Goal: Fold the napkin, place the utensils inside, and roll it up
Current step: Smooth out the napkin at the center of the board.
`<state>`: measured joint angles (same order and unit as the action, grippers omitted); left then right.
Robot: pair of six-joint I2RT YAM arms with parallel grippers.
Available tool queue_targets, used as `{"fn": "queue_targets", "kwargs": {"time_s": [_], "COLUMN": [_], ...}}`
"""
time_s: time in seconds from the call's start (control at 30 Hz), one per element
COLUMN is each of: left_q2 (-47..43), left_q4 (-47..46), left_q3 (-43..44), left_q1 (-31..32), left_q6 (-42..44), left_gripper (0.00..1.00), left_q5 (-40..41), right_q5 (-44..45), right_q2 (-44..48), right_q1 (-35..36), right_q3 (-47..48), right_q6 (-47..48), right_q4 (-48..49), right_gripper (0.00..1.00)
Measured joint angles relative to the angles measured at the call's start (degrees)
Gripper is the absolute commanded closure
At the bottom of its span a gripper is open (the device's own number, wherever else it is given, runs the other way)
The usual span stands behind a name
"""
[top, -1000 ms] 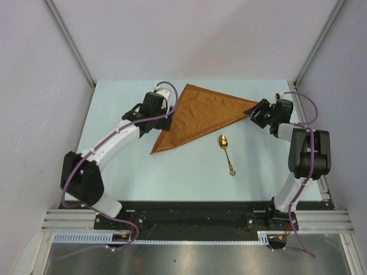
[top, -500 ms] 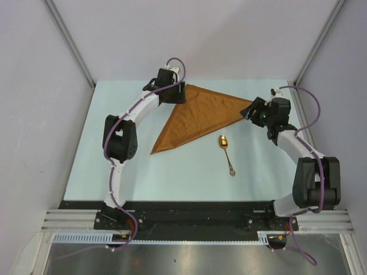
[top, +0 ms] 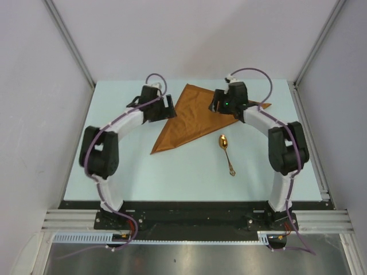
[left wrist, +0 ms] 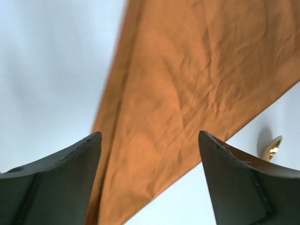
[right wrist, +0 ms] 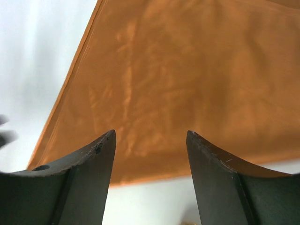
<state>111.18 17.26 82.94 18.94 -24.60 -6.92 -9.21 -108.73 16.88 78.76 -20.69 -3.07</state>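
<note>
The rust-orange napkin (top: pixel 195 117) lies flat on the table, folded into a triangle, with its long tip pointing to the near left. The gold spoon (top: pixel 225 152) lies just off the napkin's near right edge, bowl toward the cloth. My left gripper (top: pixel 171 109) hovers open over the napkin's left edge. In the left wrist view the napkin (left wrist: pixel 187 79) fills the gap between the fingers (left wrist: pixel 70 178) and the spoon bowl (left wrist: pixel 272 147) peeks in at the right. My right gripper (top: pixel 213 107) hovers open above the napkin's middle, and the right wrist view shows the napkin (right wrist: pixel 187 70), bare table and a bit of the spoon.
The pale blue table (top: pixel 126 166) ends at a black rail by the arm bases and at metal frame posts at the back corners. Grey walls close in on the left, back and right. Both forearms arch over the back half of the table.
The right arm has swung left from the napkin's right corner to over its middle. The left gripper has drawn back from the top corner to the left edge. Napkin and spoon lie unmoved.
</note>
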Motion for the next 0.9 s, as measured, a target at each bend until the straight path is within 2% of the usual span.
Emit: {"fn": "queue_targets", "kwargs": {"time_s": [0.17,0.4,0.6,0.9], "left_q2": [-18.5,-35.1,-38.4,-39.0], "left_q4": [-1.7,0.1,4.2,6.8], "left_q3": [-12.4,-16.3,-17.9,-20.4], "left_q1": [-5.1,-7.1,-12.0,-17.6], "left_q6": [-3.6,-3.3,-0.8,1.3], "left_gripper": [0.03,0.02,0.02,0.02], "left_q5": [1.5,0.2,-6.3,-10.1], "right_q5": [8.0,19.5,21.9,20.7], "right_q2": [-11.2,-24.2,-28.5,-34.6], "right_q1": [7.5,15.1,16.5,15.1], "right_q3": [13.7,30.3,35.4,44.8], "right_q6": [4.7,10.8,13.1,13.1], "right_q4": [-7.1,-17.2,-22.1,-26.7], "right_gripper": [0.32,0.3,0.28,0.28]}}
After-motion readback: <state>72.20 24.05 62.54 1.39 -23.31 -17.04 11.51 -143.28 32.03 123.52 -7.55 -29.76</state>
